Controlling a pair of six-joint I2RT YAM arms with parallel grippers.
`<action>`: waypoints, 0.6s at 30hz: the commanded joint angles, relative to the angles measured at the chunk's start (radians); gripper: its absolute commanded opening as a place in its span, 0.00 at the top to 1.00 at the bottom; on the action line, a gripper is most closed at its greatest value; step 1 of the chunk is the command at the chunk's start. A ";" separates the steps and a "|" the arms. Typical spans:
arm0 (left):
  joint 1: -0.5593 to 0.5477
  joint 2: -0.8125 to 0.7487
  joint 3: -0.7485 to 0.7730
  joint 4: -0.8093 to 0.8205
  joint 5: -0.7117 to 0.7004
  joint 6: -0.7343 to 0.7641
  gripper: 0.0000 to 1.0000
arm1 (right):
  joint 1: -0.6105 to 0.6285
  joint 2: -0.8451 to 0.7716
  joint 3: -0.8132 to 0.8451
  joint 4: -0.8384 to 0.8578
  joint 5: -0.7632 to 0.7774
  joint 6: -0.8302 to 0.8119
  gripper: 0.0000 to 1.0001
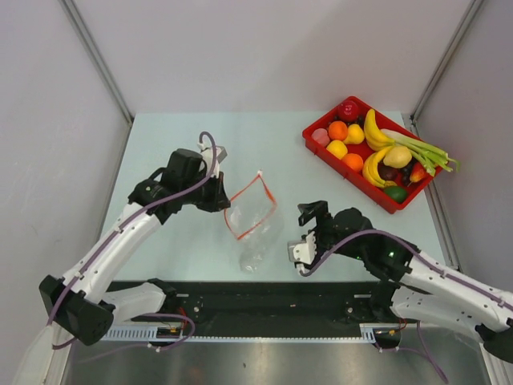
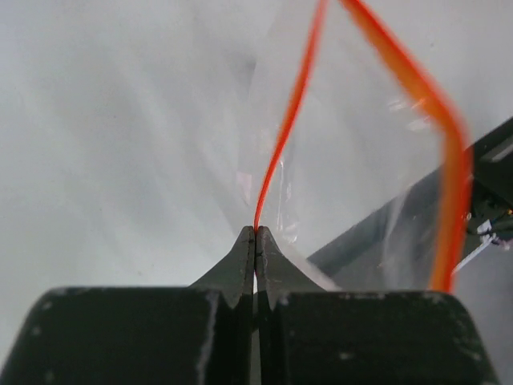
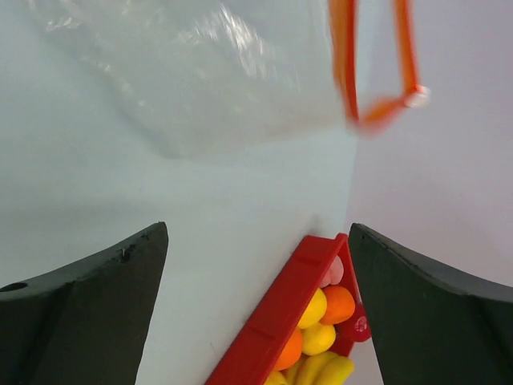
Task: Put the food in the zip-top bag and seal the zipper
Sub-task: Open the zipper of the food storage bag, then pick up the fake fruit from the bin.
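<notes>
Pale grey walls [image 1: 240,48] box in a light tabletop [image 1: 184,144], and we find the zip-top bag [image 1: 258,237] near its middle, between the two arms. Its mouth gapes wide: the zipper [image 1: 243,192] traces an open orange-red diamond, while the clear, crinkled body trails toward the near edge.

We pick up the left gripper [image 1: 222,200] at the diamond's left corner, and the left wrist view settles it. The jaws are pressed together with one run of the zipper [image 2: 276,152] pinched right at their tips, and the other run arcs away on the right.

Over to the right gripper [image 1: 313,215], which sits just right of the bag and apart from it, jaws spread wide with nothing between them. Its own camera looks between two dark fingers [image 3: 96,289] at bare tabletop, the bag's film and a tray corner.

The food [image 1: 337,130] sits in the red tray [image 1: 377,199] at the far right corner. We count orange, yellow, red, green and dark round fruits, packed in with bananas [image 1: 373,132] and green stalks [image 1: 429,152], well apart from the bag.
</notes>
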 commanded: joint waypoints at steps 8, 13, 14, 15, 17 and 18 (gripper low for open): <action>-0.085 0.114 0.119 0.104 -0.145 -0.151 1.00 | -0.237 -0.033 0.339 -0.048 -0.041 0.629 0.00; -0.090 0.119 0.213 0.022 -0.247 -0.079 1.00 | -0.702 0.100 0.405 -0.095 -0.328 0.787 0.00; -0.090 0.108 0.236 0.006 -0.328 -0.059 1.00 | -0.755 0.133 0.447 -0.115 -0.370 0.821 0.00; -0.090 0.097 0.247 -0.032 -0.361 -0.015 1.00 | -0.804 0.203 0.474 -0.164 -0.423 0.832 0.01; -0.090 0.074 0.280 -0.079 -0.471 0.021 1.00 | -0.897 0.271 0.516 -0.207 -0.445 0.860 0.01; -0.096 0.064 0.283 -0.107 -0.503 0.060 1.00 | -0.920 0.297 0.549 -0.238 -0.460 0.881 0.01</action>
